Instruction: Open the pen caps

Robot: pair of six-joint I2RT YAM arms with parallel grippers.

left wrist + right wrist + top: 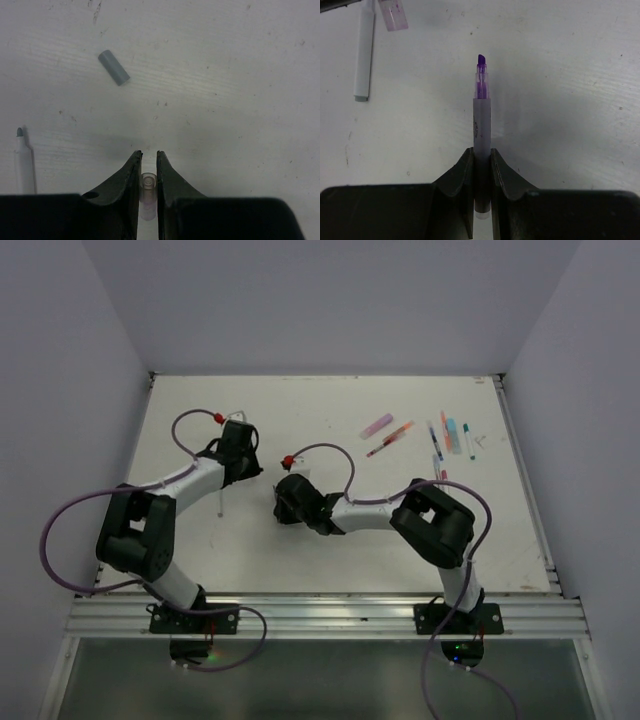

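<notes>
Pen caps: 2 look off already. Innermost, the left jaws are pinched tight on a clear purple-tinted cap [148, 192], which is apart from its pen. The right jaws clamp the purple highlighter [481, 115] by its barrel, chisel tip bare. Beyond, on the tabletop [225, 75], a grey cap [114, 67] lies loose near a white pen [24, 165] with its tip exposed (so that 1 seems done too). Far right, a cluster of pens [450, 433] waits, probably capped, though too small to tell.
</notes>
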